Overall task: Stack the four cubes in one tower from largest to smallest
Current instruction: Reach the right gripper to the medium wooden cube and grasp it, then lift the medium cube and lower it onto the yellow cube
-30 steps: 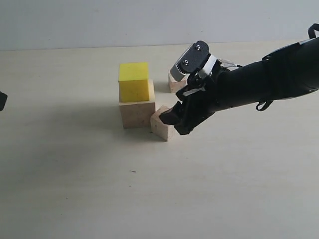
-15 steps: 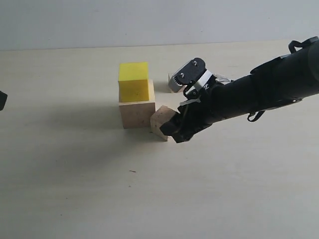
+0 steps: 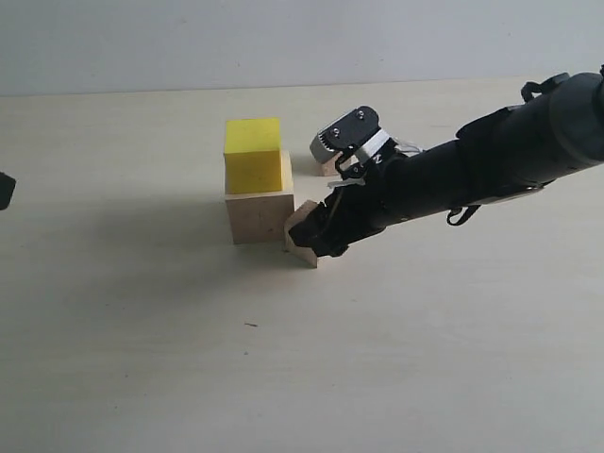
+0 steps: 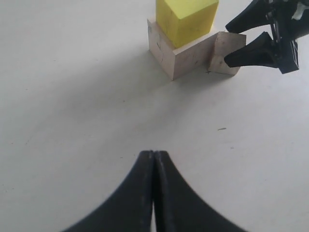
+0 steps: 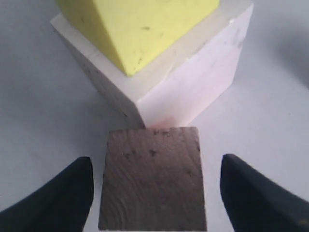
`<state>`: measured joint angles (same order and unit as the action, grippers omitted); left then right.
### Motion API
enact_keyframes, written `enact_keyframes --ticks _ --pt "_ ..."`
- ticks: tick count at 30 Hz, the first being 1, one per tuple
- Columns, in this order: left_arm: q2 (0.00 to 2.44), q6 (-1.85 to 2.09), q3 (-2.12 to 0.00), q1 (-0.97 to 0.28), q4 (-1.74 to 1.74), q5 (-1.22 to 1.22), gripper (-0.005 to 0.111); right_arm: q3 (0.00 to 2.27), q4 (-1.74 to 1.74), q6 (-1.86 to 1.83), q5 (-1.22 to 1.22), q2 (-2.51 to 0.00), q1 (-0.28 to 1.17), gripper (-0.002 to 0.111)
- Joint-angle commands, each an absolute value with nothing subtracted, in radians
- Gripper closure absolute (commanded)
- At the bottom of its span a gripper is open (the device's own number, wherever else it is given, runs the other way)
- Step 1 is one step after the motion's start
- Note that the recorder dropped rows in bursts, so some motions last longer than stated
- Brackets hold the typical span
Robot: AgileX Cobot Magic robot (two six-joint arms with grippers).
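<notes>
The yellow cube (image 3: 253, 155) sits on the large pale wood cube (image 3: 260, 215), a two-block tower. Touching its right lower corner stands the medium wood cube (image 3: 300, 229), turned at an angle. My right gripper (image 3: 317, 238) is open, its fingers either side of this cube with a gap at each; in the right wrist view the medium wood cube (image 5: 153, 179) lies between the fingers (image 5: 63, 193). Behind the arm, the small wood cube (image 3: 327, 167) is partly hidden. My left gripper (image 4: 154, 153) is shut and empty, well back from the tower (image 4: 181, 34).
The pale table (image 3: 189, 359) stretches in front of and left of the tower. A dark piece of the left gripper (image 3: 5, 189) shows at the left edge of the exterior view. The right arm (image 3: 491, 165) reaches in from the right.
My right arm has lowered and slid left, bringing the open fingers around the medium wood cube. That cube still stands at an angle against the large cube. The left gripper has not moved.
</notes>
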<state>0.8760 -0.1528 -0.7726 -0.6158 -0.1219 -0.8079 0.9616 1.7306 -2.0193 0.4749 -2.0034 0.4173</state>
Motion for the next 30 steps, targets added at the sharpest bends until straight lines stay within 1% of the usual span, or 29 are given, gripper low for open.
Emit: enact_keyframes --ticks 1,4,5,10,13,15,17,25,27,30 --pt "0.872 -0.161 -0.761 -0.618 -0.123 -0.787 0.106 0.970 1.732 -2.014 0.489 -2.022 0.418 0.039" --pt "0.872 -0.161 -0.760 -0.618 -0.125 -0.784 0.106 0.970 1.732 -2.014 0.489 -2.022 0.418 0.045" --pt "0.872 -0.161 -0.760 -0.618 -0.125 -0.782 0.106 0.970 1.732 -2.014 0.489 -2.022 0.418 0.049" --pt "0.872 -0.161 -0.760 -0.618 -0.136 -0.782 0.106 0.970 1.732 -2.012 0.489 -2.022 0.418 0.078" --pt "0.872 -0.161 -0.760 -0.618 -0.143 -0.782 0.106 0.970 1.723 -1.947 0.479 -2.020 0.418 0.100" --pt "0.872 -0.161 -0.760 -0.618 -0.146 -0.782 0.106 0.970 1.668 -1.872 0.455 -2.006 0.418 0.108" --pt "0.872 -0.161 -0.760 -0.618 -0.147 -0.782 0.106 0.970 1.571 -1.755 0.432 -1.980 0.418 0.108" --pt "0.872 -0.163 -0.760 -0.618 -0.147 -0.782 0.106 0.970 0.933 -1.061 0.428 -1.790 0.418 0.108" --pt "0.872 -0.163 -0.760 -0.618 -0.147 -0.782 0.106 0.970 0.853 -0.931 0.444 -1.728 0.418 0.108" --pt "0.872 -0.165 -0.760 -0.618 -0.145 -0.782 0.106 0.979 0.837 -0.851 0.478 -1.644 0.418 0.108"
